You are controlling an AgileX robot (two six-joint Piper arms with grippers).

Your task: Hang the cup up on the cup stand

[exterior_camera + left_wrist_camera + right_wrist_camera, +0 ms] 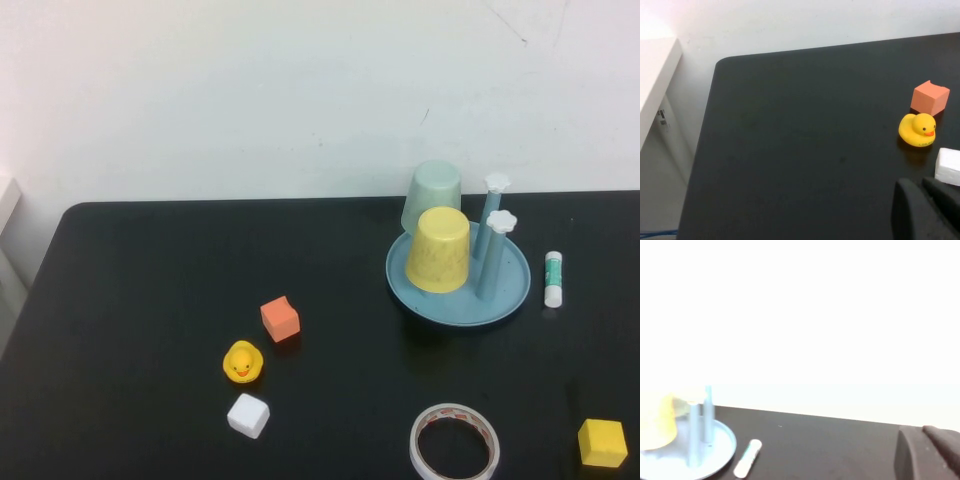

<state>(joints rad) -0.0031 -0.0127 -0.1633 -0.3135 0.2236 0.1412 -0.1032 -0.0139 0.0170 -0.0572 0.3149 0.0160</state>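
A: You have an orange cube [280,319], a yellow duck [243,361] and a white cube [248,415] clustered left of the tabletop's [150,300] middle, the white cube nearest the front edge.

B: And on your right: tape roll [454,442] at the front edge, yellow cube [602,442] by the front right corner, glue stick [553,278] near the right edge. A yellow cup [438,250] sits upturned.

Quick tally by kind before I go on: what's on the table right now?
Cups: 2, the mint-green cup and yellow cup, both upside down on the cup stand
Cup stands: 1
Cubes: 3, orange cube, white cube, yellow cube
Rubber ducks: 1
Tape rolls: 1
Glue sticks: 1
Total: 9
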